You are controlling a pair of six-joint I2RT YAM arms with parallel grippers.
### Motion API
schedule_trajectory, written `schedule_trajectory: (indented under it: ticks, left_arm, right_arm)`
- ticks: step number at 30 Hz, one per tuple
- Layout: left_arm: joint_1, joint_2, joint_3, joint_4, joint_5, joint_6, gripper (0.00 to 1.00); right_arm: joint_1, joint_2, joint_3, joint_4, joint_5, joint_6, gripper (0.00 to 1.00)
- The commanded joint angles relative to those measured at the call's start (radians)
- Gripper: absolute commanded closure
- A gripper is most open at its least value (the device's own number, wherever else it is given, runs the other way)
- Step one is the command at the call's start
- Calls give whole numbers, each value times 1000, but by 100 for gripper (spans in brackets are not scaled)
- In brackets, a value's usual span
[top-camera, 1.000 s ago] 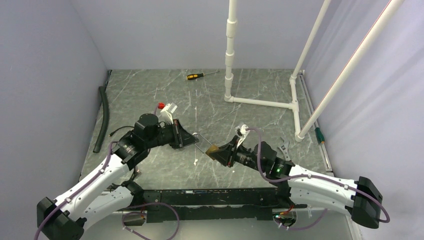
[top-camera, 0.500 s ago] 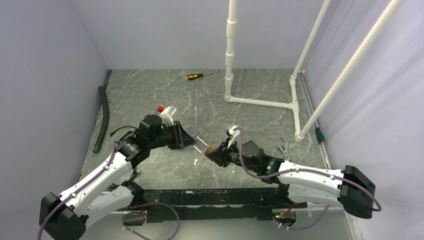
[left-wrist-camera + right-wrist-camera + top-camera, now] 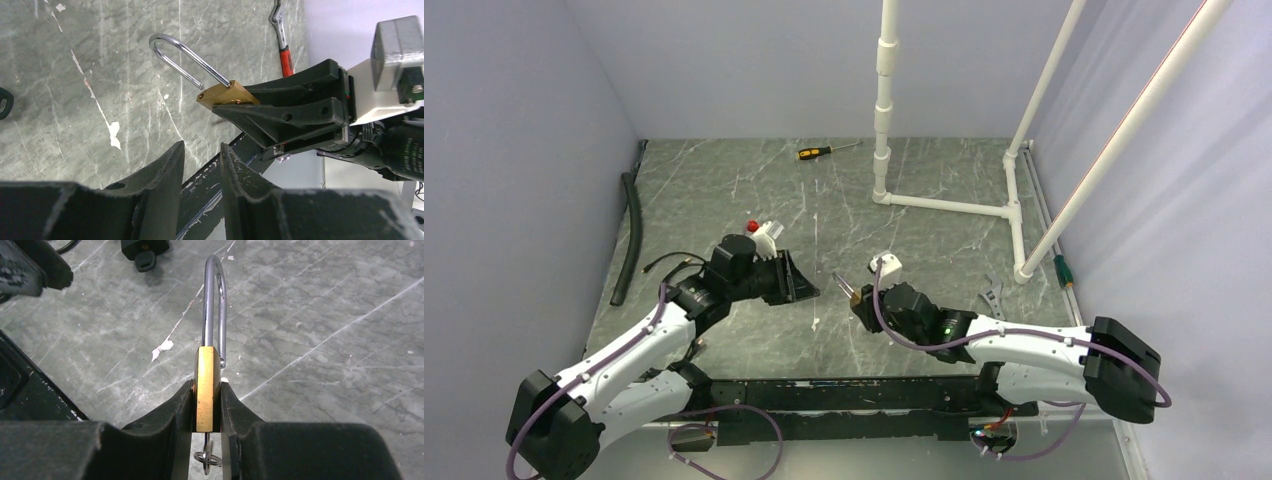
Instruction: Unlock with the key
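Observation:
A brass padlock is clamped between the fingers of my right gripper, held above the table. Its steel shackle stands open, with one end lifted out of the body. The key, on a small ring, sticks out of the lock's underside between my right fingers. My left gripper is open with nothing between its fingers. It sits a short way from the padlock and faces it. From above, the left gripper and right gripper point at each other near the table's middle.
A white pipe frame stands at the back right. A yellow-handled screwdriver lies at the back and a black hose along the left edge. A wrench rests to the right. A small black object lies beyond the shackle.
My left gripper has opened, let go at the padlock and moved down slightly. My right arm has moved down and turned, carrying the padlock with it.

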Motion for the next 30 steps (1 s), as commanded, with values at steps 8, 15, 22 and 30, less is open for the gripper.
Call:
schedule_trajectory:
  ticks: [8,15,22,30]
  left_arm:
    - [-3,-25,-55,20,-120,73,67]
    - [-3,38,-180,207,-66,36,87]
    - [-3,141,-273,548,3,-61,100]
    - [-3,224,-216,613,-13,-38,100]
  right_arm:
    - [31,47,183,-32,4,-89,100]
    - [34,49,220,-29,21,-41,100]
    - [29,41,207,109,-110,153,100]
    - [27,110,133,287,-267,279,100]
